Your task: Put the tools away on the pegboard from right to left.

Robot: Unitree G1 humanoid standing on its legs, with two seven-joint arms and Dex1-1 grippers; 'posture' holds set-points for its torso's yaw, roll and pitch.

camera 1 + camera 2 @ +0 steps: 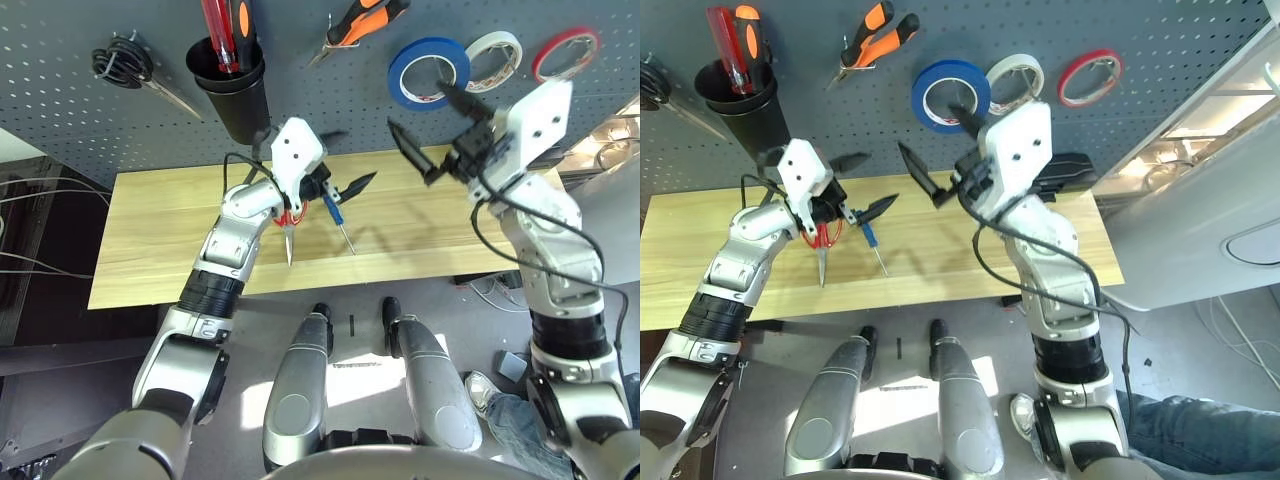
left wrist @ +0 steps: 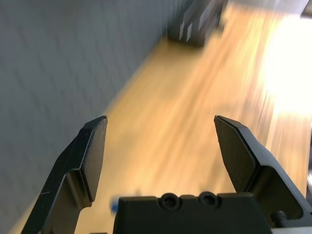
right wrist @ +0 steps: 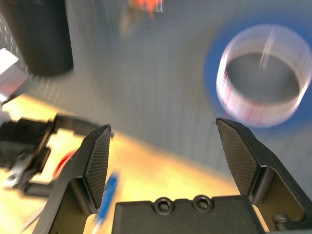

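The pegboard (image 1: 60,120) stands behind the wooden table (image 1: 160,230). On it hang the wide blue tape roll (image 1: 428,72) and the orange-and-black pliers (image 1: 365,20). My right gripper (image 1: 437,125) is open in the air just below and in front of the blue roll (image 3: 263,73), holding nothing. The red-handled scissors (image 1: 288,222) and the blue-handled screwdriver (image 1: 334,210) lie side by side mid-table. My left gripper (image 1: 345,160) hovers open well above them, with nothing between its fingers.
A black cup (image 1: 232,85) on the board holds a red and an orange screwdriver. White tape (image 1: 493,55) and red tape (image 1: 565,52) hang right of the blue roll. A black-handled tool (image 1: 125,65) hangs far left. A person's leg (image 1: 510,410) shows on the floor at right.
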